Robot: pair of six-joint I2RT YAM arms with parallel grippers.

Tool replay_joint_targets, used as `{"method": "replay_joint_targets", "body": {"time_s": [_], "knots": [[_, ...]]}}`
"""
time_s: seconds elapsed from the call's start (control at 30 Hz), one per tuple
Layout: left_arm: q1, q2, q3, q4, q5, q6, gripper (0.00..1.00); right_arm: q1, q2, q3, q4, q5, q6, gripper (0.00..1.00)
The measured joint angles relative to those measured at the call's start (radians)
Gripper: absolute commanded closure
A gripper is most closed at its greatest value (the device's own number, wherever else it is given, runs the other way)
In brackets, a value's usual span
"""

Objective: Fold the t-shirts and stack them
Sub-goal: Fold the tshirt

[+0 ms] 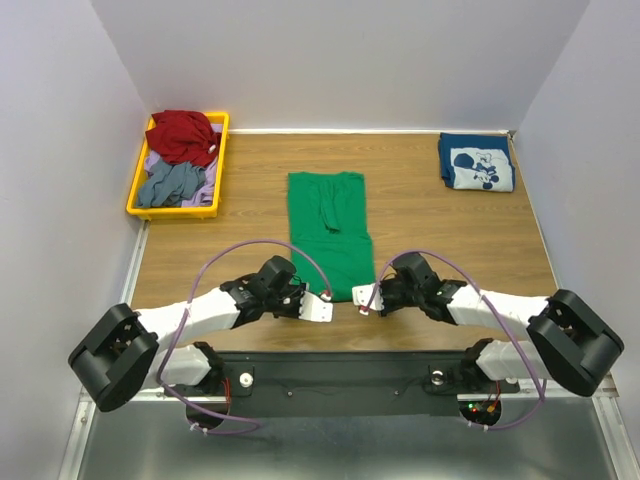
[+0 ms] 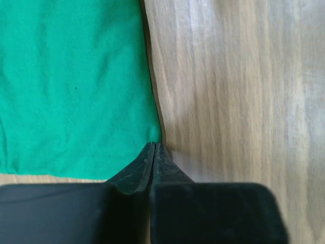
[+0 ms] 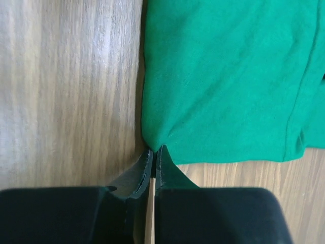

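The green t-shirt lies flat in the middle of the table, folded into a long strip with its hem toward me. My left gripper is at the hem's left corner and my right gripper at its right corner. In the left wrist view the left gripper is shut, its tips meeting on the corner of the green cloth. The right gripper is shut too, and the green cloth puckers toward its tips. The navy t-shirt with its white print lies folded at the back right.
A yellow basket at the back left holds a red garment and grey clothes. White walls close in the wooden table on three sides.
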Motion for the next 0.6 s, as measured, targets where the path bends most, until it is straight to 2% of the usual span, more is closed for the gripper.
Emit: {"method": "replay_joint_targets", "body": {"time_s": [0.33, 0.6], "knots": [[-0.014, -0.115, 0.138, -0.214, 0.103, -0.040, 1.00, 0.040, -0.221, 0.095, -0.259, -0.004, 0.148, 0.99], [-0.072, -0.327, 0.250, -0.477, 0.296, -0.036, 1.00, 0.103, -0.391, 0.261, -0.553, -0.061, 0.277, 1.00]]}}
